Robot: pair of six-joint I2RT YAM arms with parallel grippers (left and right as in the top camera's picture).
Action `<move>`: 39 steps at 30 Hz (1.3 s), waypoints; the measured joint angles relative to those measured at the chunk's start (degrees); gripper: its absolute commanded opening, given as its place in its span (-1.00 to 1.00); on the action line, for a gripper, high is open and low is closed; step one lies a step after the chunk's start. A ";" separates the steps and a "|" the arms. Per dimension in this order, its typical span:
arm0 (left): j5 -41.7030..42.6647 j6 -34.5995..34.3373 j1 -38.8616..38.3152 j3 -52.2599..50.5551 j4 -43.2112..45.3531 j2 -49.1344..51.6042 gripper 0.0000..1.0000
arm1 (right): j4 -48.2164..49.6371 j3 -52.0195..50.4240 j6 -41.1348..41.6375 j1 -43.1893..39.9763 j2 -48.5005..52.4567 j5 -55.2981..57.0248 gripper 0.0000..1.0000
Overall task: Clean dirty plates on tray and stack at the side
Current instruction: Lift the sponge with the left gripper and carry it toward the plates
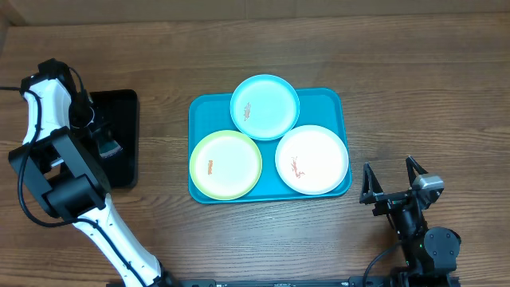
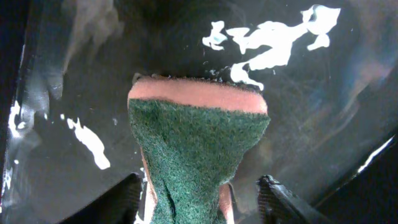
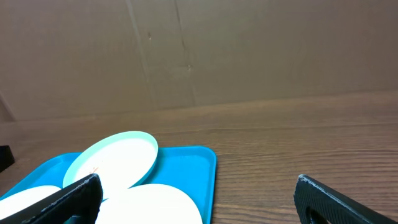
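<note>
3 plates (image 1: 311, 159) sit smeared on tray (image 1: 327, 100), 0 cleaned or stacked. L gripper (image 2: 200, 194) closes around sponge (image 2: 199, 137) in black tray (image 1: 119, 108); R gripper (image 1: 392, 179) spread open, empty.

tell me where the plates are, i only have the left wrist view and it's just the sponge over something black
Observer: All three sit on the turquoise tray, to the right of the black tray where your left gripper is closing around the sponge.
Operator: are they dirty
Observer: Yes. The light blue plate, yellow-green plate and white plate each show an orange-red smear near the centre.
Operator: where's the right gripper
Observer: The right gripper is open and holds nothing. It sits off the turquoise tray, beside the corner nearest the white plate.
</note>
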 measured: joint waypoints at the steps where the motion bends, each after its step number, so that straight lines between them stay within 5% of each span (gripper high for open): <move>1: 0.00 -0.02 0.00 0.00 -0.17 0.00 0.02 | 0.00 0.00 0.00 0.00 0.00 0.02 1.00; 21: -0.87 -0.07 0.02 -0.74 0.61 0.00 -0.06 | 0.02 0.00 0.00 0.00 0.00 0.02 1.00; 26: -2.43 -0.04 0.00 -1.92 1.05 0.00 -0.30 | 0.02 0.00 0.00 0.00 0.00 0.04 1.00; 29: -2.86 0.11 0.00 -1.95 1.09 0.00 -0.87 | -0.02 0.00 0.00 0.00 0.00 0.02 1.00; 30: -3.04 0.04 0.00 -1.97 1.07 0.00 -0.92 | 0.00 0.00 0.02 0.00 0.00 0.02 1.00; 39: -3.43 -0.07 0.02 -1.64 -1.62 0.00 -0.92 | 0.00 0.00 0.02 0.00 0.00 0.02 1.00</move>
